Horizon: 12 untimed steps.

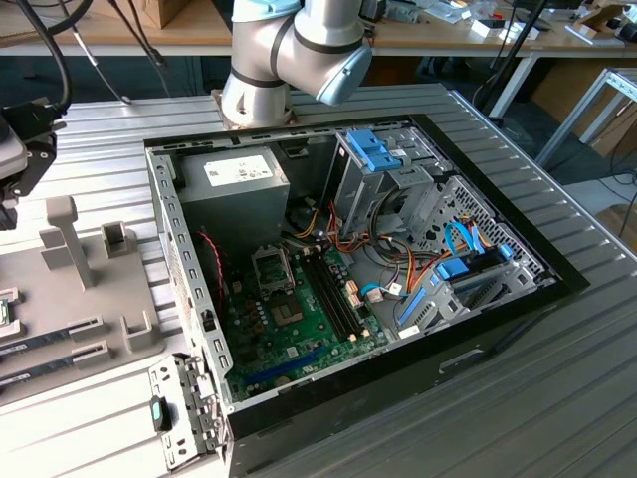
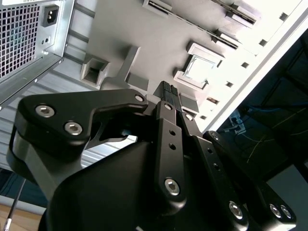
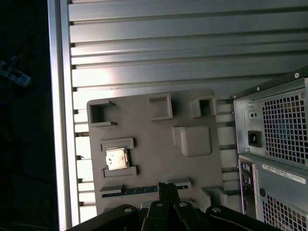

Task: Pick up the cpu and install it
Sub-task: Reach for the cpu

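While the cpu (image 3: 117,159), a small flat square chip with a pale silvery metal top, lies in its shallow framed recess on the grey moulded fixture plate (image 3: 154,130), it is not yet lifted. The top plate catches the light in the first wrist view; the board edge is too small to make out.

Judged: light and rigid, but fragile underneath, and the smooth lid is likely slippery. Best taken by two opposite edges, on the sides the recess brackets leave open, and kept level.

The black two-finger gripper (image 3: 167,187) hangs over the plate, ribbed fingertips pressed together, holding nothing. The cpu lies ahead of the tips and off to one side, near but clear of them.

On the gripper's other side the grey perforated metal computer case (image 3: 274,139) stands on the ribbed aluminium table (image 3: 192,48).
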Motion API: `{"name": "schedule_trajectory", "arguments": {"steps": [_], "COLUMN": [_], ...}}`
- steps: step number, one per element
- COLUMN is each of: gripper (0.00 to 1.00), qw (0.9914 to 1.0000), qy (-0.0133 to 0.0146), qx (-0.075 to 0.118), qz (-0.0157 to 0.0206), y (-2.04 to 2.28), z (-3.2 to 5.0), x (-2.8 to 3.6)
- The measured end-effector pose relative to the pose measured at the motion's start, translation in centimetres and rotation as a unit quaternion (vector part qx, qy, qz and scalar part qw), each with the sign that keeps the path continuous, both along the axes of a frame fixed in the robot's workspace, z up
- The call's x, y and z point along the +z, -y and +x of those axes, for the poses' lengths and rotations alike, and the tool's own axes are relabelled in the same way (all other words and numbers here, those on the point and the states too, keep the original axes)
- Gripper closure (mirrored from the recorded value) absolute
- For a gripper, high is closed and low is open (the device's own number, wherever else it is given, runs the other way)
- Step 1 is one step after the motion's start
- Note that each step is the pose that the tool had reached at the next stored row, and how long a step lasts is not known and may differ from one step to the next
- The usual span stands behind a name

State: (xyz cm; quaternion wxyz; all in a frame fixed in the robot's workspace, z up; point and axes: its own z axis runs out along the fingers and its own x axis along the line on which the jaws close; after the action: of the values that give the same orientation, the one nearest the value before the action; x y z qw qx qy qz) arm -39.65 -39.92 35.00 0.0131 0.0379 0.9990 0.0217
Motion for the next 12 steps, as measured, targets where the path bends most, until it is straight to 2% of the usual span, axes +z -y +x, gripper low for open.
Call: {"name": "schedule_trajectory", "arguments": {"steps": [12], "gripper": [0.89], "qw": [1.0], "qy": [0.0], "qx": [0.0], "qz": [0.0], "y": [-0.01], "z": [-0.49], "x": [-0.15]}}
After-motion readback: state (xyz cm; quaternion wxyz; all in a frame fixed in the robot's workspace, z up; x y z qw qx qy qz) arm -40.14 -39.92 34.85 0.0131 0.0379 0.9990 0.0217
